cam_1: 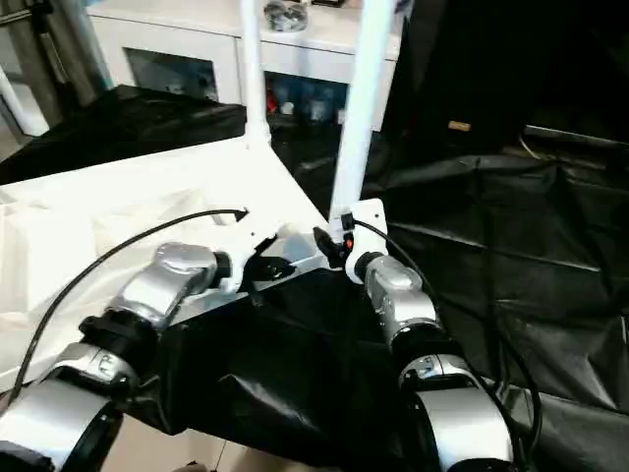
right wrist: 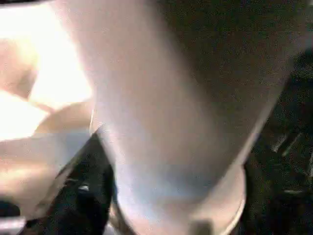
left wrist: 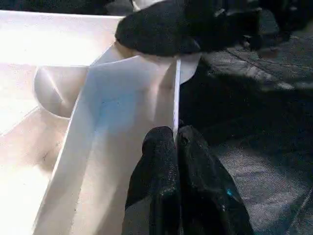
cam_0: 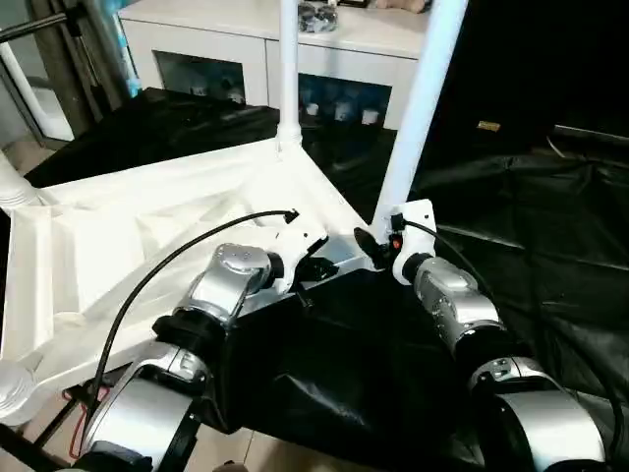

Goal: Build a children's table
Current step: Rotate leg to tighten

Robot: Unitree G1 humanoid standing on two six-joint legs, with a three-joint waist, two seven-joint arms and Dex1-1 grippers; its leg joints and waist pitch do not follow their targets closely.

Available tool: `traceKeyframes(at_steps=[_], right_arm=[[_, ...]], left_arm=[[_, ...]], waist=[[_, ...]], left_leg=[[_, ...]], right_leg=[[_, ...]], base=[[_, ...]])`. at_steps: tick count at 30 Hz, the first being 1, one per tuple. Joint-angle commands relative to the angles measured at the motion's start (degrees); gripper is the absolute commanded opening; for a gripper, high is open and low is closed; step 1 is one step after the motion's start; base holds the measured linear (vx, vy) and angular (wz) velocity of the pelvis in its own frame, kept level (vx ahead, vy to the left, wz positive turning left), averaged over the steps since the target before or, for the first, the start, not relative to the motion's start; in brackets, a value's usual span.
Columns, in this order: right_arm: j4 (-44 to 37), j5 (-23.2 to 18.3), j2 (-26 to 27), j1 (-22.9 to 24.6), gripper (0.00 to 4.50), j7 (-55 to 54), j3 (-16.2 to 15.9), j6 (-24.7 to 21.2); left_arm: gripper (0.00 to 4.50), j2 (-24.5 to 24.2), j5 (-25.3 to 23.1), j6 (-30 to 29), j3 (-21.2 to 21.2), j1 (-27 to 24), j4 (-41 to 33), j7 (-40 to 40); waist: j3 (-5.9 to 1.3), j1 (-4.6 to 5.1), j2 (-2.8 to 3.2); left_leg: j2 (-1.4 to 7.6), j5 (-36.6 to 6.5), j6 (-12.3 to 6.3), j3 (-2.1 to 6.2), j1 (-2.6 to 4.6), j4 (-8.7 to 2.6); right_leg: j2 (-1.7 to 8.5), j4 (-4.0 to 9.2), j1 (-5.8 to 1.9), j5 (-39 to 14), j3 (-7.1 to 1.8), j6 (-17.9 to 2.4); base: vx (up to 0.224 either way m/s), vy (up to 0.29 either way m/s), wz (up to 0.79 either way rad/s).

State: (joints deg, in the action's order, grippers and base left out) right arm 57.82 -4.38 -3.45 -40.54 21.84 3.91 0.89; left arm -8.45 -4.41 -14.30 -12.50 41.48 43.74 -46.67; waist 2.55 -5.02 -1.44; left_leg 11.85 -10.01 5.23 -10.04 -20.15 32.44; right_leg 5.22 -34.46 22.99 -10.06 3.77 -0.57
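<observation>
The children's table top (cam_0: 147,236) lies upside down on black cloth, its ribbed underside facing up. Two white legs stand upright in its corner sockets: one at the far corner (cam_0: 288,69) and one at the near right corner (cam_0: 418,108). My left gripper (cam_0: 313,267) is shut on the top's thin raised rim (left wrist: 177,93) close to that near corner; the left wrist view shows both fingertips pinching the edge. My right gripper (cam_0: 378,241) sits at the base of the near leg (right wrist: 176,98), right above its socket.
A white cabinet with glass doors (cam_0: 246,39) stands behind the table. Black cloth (cam_0: 531,226) covers the surface to the right and front. Another white tube (cam_0: 12,182) rises at the left edge, and a ridged white end (cam_0: 15,391) lies at the lower left.
</observation>
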Motion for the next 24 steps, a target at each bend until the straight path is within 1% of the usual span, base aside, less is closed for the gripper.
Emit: traceKeyframes(at_steps=[1,2,3,4,6,7,8,9,10,11,12,13,14,15,16,17,18,19,21,22,24], right_arm=[[2.36,1.91,3.4,0.51,3.66,5.23,-4.84,-0.41],[1.93,2.47,2.85,0.7,3.81,6.68,-5.65,0.25],[1.85,2.64,2.59,0.75,3.91,7.19,-6.03,0.61],[1.28,2.62,1.88,1.02,3.91,9.38,-6.56,0.9],[0.18,2.46,0.5,1.63,3.91,13.67,-7.45,1.69],[0.09,2.44,0.39,1.68,3.91,14.03,-7.52,1.78],[-0.55,2.36,-0.41,2.02,3.91,16.26,-7.82,2.32],[-2.27,2.01,-2.27,2.85,3.91,21.48,-8.13,3.19],[-2.27,2.01,-2.27,2.85,3.91,21.48,-8.13,3.19],[-3.23,1.77,-3.52,3.33,3.91,24.78,-8.15,3.71],[-4.01,1.29,-4.32,3.71,3.91,27.35,-8.19,3.68],[-4.7,0.85,-4.94,4.04,3.91,29.4,-8.33,3.55],[-5.29,0.55,-5.47,4.34,3.91,30.99,-8.58,3.55],[-5.48,0.47,-5.61,4.45,3.91,31.4,-8.68,3.56],[-6.88,-0.19,-6.71,5.12,3.91,34.58,-9.2,3.02],[-7.76,-0.6,-7.37,5.54,3.91,36.5,-9.48,2.59],[-7.91,-0.66,-7.48,5.6,3.91,36.79,-9.53,2.53],[-9.68,-1.46,-8.7,6.4,3.91,40.2,-9.97,1.48],[-11.24,-1.92,-9.59,7.16,3.91,43.12,-10.19,0.56],[-11.76,-1.96,-9.85,7.43,3.66,44.18,-10.23,0.33],[-12.84,-1.95,-10.41,7.98,3.58,46.36,-10.62,-0.62]], left_arm=[[0.0,1.64,0.0,1.24,-0.66,0.94,0.29,1.54],[0.0,1.05,0.18,1.79,-0.93,0.65,-0.12,0.07],[0.0,0.81,0.21,2.17,-1.02,0.56,-0.17,-0.53],[0.0,0.23,0.39,2.27,-1.13,0.26,-0.62,-1.81],[0.0,-0.84,0.84,2.98,-1.37,-0.39,-1.43,-4.49],[0.0,-0.94,0.89,3.03,-1.39,-0.45,-1.49,-4.75],[0.0,-1.6,1.18,3.32,-1.49,-0.82,-1.94,-6.2],[0.0,-3.34,2.36,5.41,-1.82,-2.0,-3.34,-11.0],[0.0,-3.34,2.36,5.41,-1.82,-2.0,-3.34,-11.0],[0.0,-4.66,3.06,5.91,-2.14,-2.76,-4.49,-14.18],[0.0,-5.53,3.35,6.24,-2.41,-3.13,-5.11,-15.95],[0.0,-6.14,3.59,6.39,-2.56,-3.37,-5.54,-17.22],[0.0,-6.54,3.79,6.49,-2.59,-3.52,-5.77,-18.06],[0.0,-6.64,3.85,6.48,-2.59,-3.58,-5.86,-18.26],[0.0,-7.37,4.42,6.52,-2.41,-3.82,-6.31,-19.96],[0.0,-7.8,4.78,6.56,-2.28,-3.97,-6.6,-21.0],[0.0,-7.89,4.83,6.56,-2.27,-3.99,-6.66,-21.2],[0.0,-9.04,5.6,6.39,-2.16,-4.38,-7.49,-23.77],[0.0,-10.44,6.48,5.54,-2.31,-4.98,-8.74,-26.97],[0.0,-11.03,6.84,5.03,-2.45,-5.22,-9.25,-28.35],[0.0,-12.34,7.1,4.59,-2.78,-5.7,-10.11,-30.19]], waist=[[-3.17,0.23,0.03],[-3.17,0.26,-0.03],[-3.15,0.26,-0.02],[-3.18,0.38,-0.08],[-3.26,0.43,-0.18],[-3.27,0.48,-0.23],[-3.32,0.6,-0.12],[-3.39,0.52,-0.14],[-3.51,0.56,-0.22],[-3.51,0.74,-0.01],[-3.68,0.79,-0.02],[-3.73,0.73,0.03],[-3.82,0.59,0.14],[-3.77,0.54,0.19],[-3.6,0.4,0.24],[-3.67,0.14,0.15],[-3.67,-0.03,0.2],[-3.6,-0.19,0.21],[-3.44,-0.28,0.18],[-3.42,-0.28,0.21],[-3.33,-0.24,0.31]], left_leg=[[0.99,-15.52,-0.91,0.01,0.06,-3.95],[0.98,-16.13,-0.95,-0.02,0.19,-3.91],[0.96,-16.17,-1.04,0.01,0.09,-3.93],[0.95,-15.66,-1.1,0.07,-0.16,-3.96],[0.95,-15.29,-1.71,-0.02,-0.11,-3.82],[0.97,-14.35,-2.14,-0.02,-0.24,-3.78],[1.02,-13.08,-2.33,-0.05,-0.29,-3.74],[1.04,-12.72,-2.54,-0.01,-0.28,-3.71],[1.06,-11.7,-3.39,-0.09,-0.51,-3.5],[1.17,-10.57,-3.74,-0.07,-0.51,-3.55],[1.14,-9.81,-4.17,-0.18,-0.43,-3.31],[1.18,-9.24,-4.51,-0.21,-0.3,-3.22],[1.29,-7.75,-5.39,-0.35,-0.22,-2.99],[1.32,-7.18,-5.79,-0.43,-0.28,-2.95],[1.42,-7.58,-6.25,-0.53,-0.2,-2.99],[1.49,-7.93,-6.4,-0.59,-0.13,-2.87],[1.54,-8.02,-6.36,-0.59,-0.09,-2.89],[1.59,-8.69,-6.01,-0.61,0.01,-2.98],[1.63,-10.41,-5.14,-0.58,-0.05,-3.17],[1.64,-11.01,-4.72,-0.57,-0.03,-3.22],[1.65,-11.89,-4.29,-0.53,0.01,-3.35]], right_leg=[[2.8,4.66,-2.45,-17.53,-2.07,-10.0],[2.82,4.79,-2.3,-18.33,-2.09,-9.86],[2.81,4.79,-2.37,-18.54,-2.09,-9.78],[2.8,4.67,-2.54,-18.15,-2.09,-9.65],[2.85,4.64,-2.55,-17.37,-2.13,-9.83],[2.87,4.53,-2.69,-16.21,-2.14,-10.28],[2.8,4.27,-2.71,-14.19,-2.17,-10.91],[2.85,4.21,-2.85,-13.42,-2.11,-11.25],[2.8,3.89,-3.03,-10.8,-2.13,-11.95],[2.68,3.6,-2.94,-8.47,-2.13,-12.82],[2.63,3.33,-3.07,-6.68,-2.08,-13.73],[2.61,3.21,-3.06,-5.35,-2.1,-14.34],[2.42,2.76,-3.08,-1.86,-2.05,-15.67],[2.34,2.63,-3.04,-0.64,-2.03,-16.14],[2.34,2.72,-3.01,-0.52,-1.97,-16.54],[2.41,2.63,-3.07,-0.92,-1.96,-16.73],[2.49,2.61,-3.04,-1.22,-1.98,-16.77],[2.54,2.73,-2.94,-2.36,-2.01,-16.66],[2.65,3.01,-3.02,-5.3,-2.05,-15.94],[2.72,3.06,-2.92,-6.39,-2.1,-15.69],[2.68,3.25,-2.83,-8.02,-2.09,-15.36]], base=[[0.0,0.0,0.0],[0.0,0.0,0.0],[0.0,0.0,0.0],[0.0,0.0,0.0],[0.0,0.0,0.0],[0.0,0.0,0.0],[0.0,0.0,0.0],[0.0,0.0,0.0],[0.0,0.0,0.0],[0.0,0.0,0.0],[0.0,0.0,0.0],[0.0,0.0,0.0],[0.0,0.0,0.0],[0.0,0.0,0.0],[0.0,0.0,0.0],[0.0,0.0,0.0],[0.0,0.0,0.0],[0.0,0.0,0.0],[0.0,0.0,0.0],[0.0,0.0,0.0],[0.0,0.0,0.0]])
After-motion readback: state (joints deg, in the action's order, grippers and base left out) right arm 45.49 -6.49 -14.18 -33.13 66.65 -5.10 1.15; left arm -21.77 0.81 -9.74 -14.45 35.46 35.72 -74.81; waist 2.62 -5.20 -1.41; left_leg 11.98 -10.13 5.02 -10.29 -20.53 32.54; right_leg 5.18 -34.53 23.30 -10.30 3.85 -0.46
